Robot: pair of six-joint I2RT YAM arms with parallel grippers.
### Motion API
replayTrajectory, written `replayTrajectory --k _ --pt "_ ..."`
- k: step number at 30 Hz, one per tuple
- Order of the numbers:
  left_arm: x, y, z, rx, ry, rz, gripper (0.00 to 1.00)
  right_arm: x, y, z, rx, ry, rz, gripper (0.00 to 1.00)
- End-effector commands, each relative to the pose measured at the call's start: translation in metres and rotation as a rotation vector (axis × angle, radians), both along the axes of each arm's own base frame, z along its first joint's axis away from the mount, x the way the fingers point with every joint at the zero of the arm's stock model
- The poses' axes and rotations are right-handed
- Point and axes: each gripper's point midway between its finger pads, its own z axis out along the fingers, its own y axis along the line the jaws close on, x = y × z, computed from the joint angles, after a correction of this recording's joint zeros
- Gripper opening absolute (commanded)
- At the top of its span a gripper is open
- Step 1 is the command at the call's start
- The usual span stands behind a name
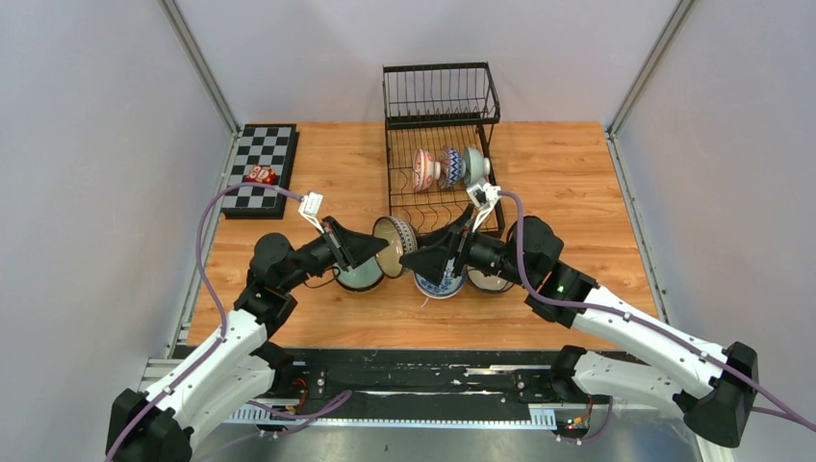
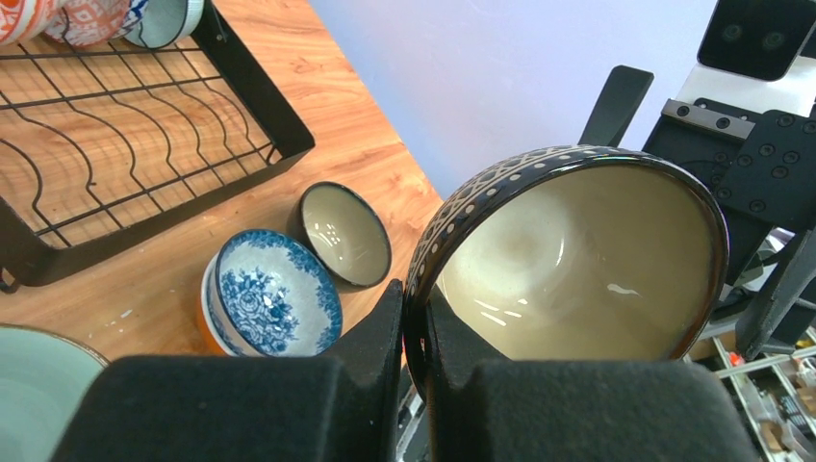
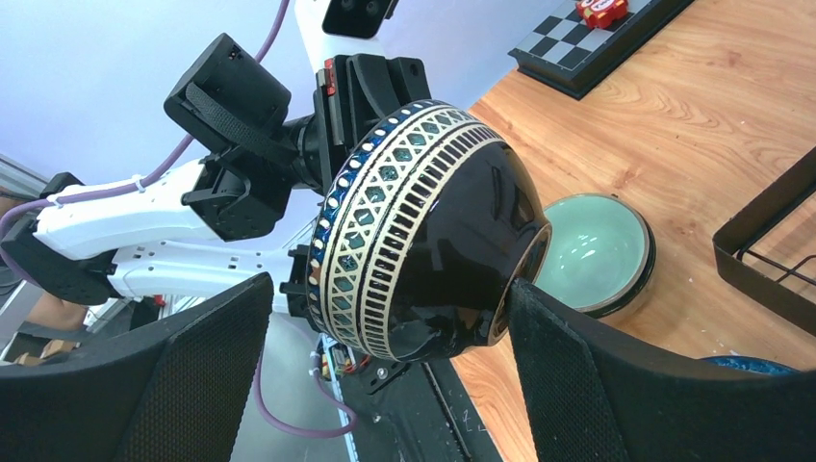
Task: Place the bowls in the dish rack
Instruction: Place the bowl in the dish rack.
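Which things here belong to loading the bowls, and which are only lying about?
Job: dish rack, three bowls in it, dark patterned bowl in the left gripper, pale green bowl, blue-patterned bowl, cream bowl.
Lying about: checkerboard, small red object on it.

Two arms, left arm (image 1: 226, 346) and right arm (image 1: 635, 322), clad in white shells on the long links, black at joints and wrists. Purple cable (image 1: 200, 250) along each, up to a small white camera bracket (image 1: 311, 205). Green indicator light (image 1: 561, 287) on the right forearm. Broad black fingers (image 3: 625, 385), wedge-shaped, with finely textured pads. Black mounting plate (image 2: 770, 164) dotted with small screws.
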Motion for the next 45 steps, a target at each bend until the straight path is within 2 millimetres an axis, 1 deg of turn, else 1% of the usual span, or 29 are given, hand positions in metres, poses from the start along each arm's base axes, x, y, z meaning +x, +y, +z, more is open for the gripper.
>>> replayTrajectory --k 1,6,12,16,25,36,45 --pt "0.003 0.007 0.040 -0.045 -0.117 0.043 0.00 -0.004 0.004 0.016 0.046 -0.005 0.035 0.91" --pt "0.005 0.010 0.043 -0.032 -0.130 0.064 0.00 -0.006 0.004 0.018 0.049 -0.004 0.042 0.90" --pt "0.007 0.011 0.050 -0.020 -0.151 0.078 0.00 -0.006 0.005 0.016 0.029 0.009 0.039 0.90" --pt "0.008 0.012 0.050 0.013 -0.162 0.080 0.00 -0.006 0.007 0.015 0.024 0.013 0.044 0.89" --pt "0.010 0.019 0.053 0.076 -0.188 0.122 0.00 -0.006 0.011 0.023 0.042 0.012 0.054 0.86" --pt "0.012 0.022 0.053 0.095 -0.182 0.139 0.00 -0.004 0.018 0.031 0.061 0.009 0.054 0.87" --pt "0.013 0.023 0.053 0.098 -0.169 0.148 0.00 -0.002 0.021 0.034 0.068 0.010 0.050 0.86"
